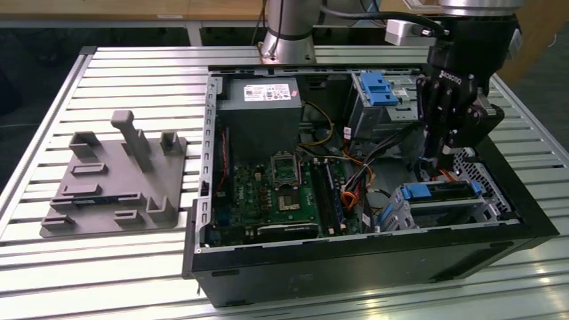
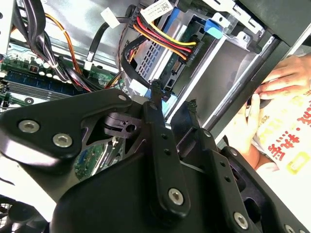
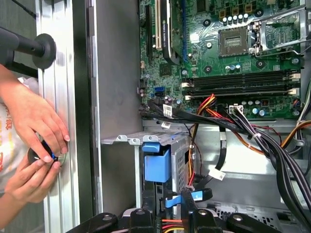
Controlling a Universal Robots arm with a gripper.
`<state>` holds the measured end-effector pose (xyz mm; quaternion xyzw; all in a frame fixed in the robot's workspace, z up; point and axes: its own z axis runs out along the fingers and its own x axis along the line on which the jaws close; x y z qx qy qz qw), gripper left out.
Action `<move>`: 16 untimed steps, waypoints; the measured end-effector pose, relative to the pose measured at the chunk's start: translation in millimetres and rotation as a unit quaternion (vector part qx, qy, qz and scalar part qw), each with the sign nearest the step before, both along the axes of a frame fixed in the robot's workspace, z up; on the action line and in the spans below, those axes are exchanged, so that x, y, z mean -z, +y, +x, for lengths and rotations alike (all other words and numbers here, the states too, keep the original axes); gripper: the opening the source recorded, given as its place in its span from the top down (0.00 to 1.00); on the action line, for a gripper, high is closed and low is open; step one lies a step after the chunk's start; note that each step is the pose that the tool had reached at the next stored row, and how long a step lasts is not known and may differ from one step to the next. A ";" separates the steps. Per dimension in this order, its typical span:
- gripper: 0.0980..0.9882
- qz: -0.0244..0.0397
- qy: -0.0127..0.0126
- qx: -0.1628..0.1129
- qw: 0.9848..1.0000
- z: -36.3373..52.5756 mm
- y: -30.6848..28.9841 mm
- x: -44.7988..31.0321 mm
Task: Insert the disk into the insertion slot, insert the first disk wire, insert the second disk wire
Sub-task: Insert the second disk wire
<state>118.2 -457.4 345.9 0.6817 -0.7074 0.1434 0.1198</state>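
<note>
Hand [image 2: 173,94] low inside computer case [image 1: 356,267], fingers part open at blue plug [image 3: 199,195], by look of both wrist views. Just past plug: disk [image 1: 442,191], seated in slot [image 1: 402,213] at case corner, exterior view's right. Disk directly under hand, connector edge toward plug, long axis seemingly running away from hand. Red-yellow wire bundle [image 2: 165,41] already plugged into disk. Farther: circuit board [image 1: 276,193], ribbed surface [image 1: 133,80].
</note>
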 end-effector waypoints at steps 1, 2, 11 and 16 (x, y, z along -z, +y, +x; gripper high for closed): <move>0.70 0.000 0.000 0.000 1.000 0.0 -0.3 0.4; 0.70 0.000 0.000 0.000 1.000 0.0 -0.6 0.7; 0.70 0.000 0.001 0.000 1.000 0.0 -1.6 3.9; 0.81 0.000 0.002 0.000 1.000 0.0 -1.6 4.8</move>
